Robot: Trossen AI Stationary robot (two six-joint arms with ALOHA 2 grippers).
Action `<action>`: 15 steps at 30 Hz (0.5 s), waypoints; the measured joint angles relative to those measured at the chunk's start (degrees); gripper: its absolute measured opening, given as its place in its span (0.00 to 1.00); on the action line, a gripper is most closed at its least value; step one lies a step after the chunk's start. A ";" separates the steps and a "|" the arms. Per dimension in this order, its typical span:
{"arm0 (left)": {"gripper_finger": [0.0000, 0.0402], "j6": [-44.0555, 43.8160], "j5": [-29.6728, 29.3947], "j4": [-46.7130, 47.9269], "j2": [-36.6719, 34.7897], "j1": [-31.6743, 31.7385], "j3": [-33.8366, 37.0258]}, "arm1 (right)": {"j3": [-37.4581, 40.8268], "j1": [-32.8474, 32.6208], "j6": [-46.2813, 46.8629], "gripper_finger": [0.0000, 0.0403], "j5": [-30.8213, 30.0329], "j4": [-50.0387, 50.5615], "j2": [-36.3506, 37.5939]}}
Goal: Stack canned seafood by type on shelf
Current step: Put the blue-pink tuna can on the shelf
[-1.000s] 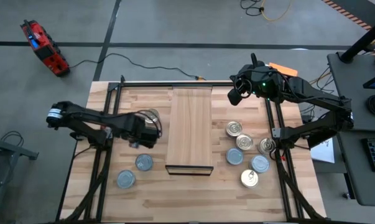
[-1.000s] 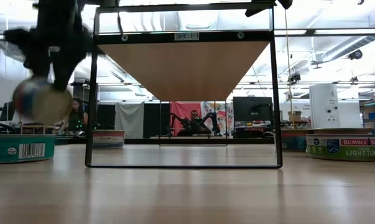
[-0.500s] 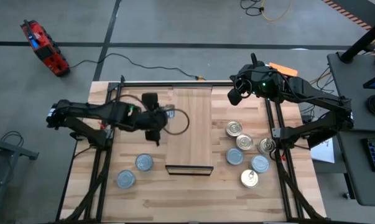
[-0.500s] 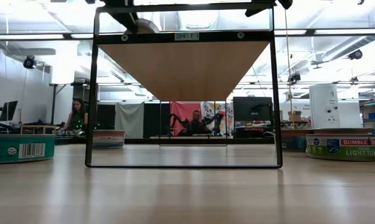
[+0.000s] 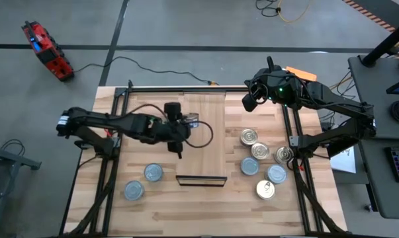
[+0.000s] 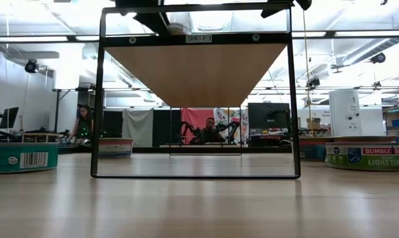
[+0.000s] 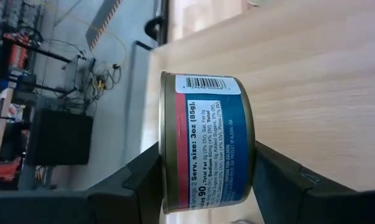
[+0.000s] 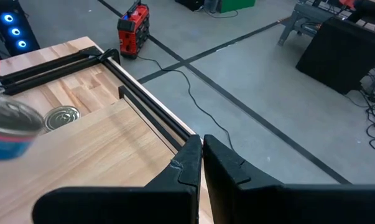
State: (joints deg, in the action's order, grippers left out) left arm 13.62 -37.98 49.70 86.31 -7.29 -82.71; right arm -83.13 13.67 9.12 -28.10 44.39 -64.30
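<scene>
The left tool [image 5: 188, 123] is closed on a tin [image 7: 206, 146], its two dark fingers [image 7: 145, 182] pressed against opposite sides of the can's wall, as the left wrist view shows; the blue and red label with its barcode lies between them. In the high view the tool and tin are seen over the shelf [image 5: 209, 149], towards the plank's ten o'clock corner. Whether the tin is touching the plank or hanging just above it cannot be told.

The step in hand is judged to be setting this tin down on the shelf. To do it well, the tin should be lowered with its base flat to the plank, kept clear of the near edge, and placed so that room is left beside it for the other kind. The fingers should be parted only once the weight is borne by the wood.

Outward from there, two pale-topped tins [image 5: 153, 172] rest on the bench [image 5: 166, 215] at about seven o'clock from the shelf. A cluster of tins [image 5: 259, 151], ringed and pale tops mixed, lies at three to four o'clock.

The right tool [image 5: 249, 102] waits at the bench's far edge, at one o'clock from the shelf, fingers fully shut and holding nothing.
</scene>
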 joint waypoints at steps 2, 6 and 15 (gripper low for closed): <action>0.45 -2.82 -0.06 0.21 0.85 0.02 0.09 | 0.00 0.00 0.44 0.02 0.00 0.14 0.01; 0.45 -4.09 -0.25 -0.77 1.73 0.00 0.08 | 0.00 0.00 0.77 0.02 0.00 0.52 0.01; 0.49 -3.44 3.03 -2.62 4.27 -0.02 0.06 | 0.00 0.00 0.93 0.02 -0.02 0.70 0.01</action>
State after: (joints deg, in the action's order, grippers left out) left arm 10.17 -34.96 47.08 90.58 -7.31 -82.65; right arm -83.13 13.67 10.04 -28.11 45.09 -64.29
